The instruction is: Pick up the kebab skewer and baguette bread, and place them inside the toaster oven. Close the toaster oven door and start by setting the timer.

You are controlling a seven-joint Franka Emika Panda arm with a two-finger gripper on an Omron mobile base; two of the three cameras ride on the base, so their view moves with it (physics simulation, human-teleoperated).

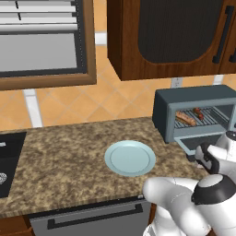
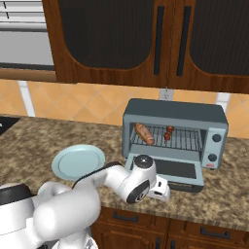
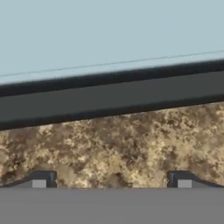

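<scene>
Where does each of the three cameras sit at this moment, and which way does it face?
Left base view: behind the arm to its left, looking forward and down at the slate blue-grey toaster oven and round pale blue plate; white arm at lower right.
Right base view: behind the arm to its right, facing the oven front; arm rises from lower left.
Hand view: on the hand, close above the speckled brown granite counter, facing the open toaster oven door; open gripper at the bottom.
Both base views share oven, plate, tan-brown baguette bread and dark red kebab skewer.
</scene>
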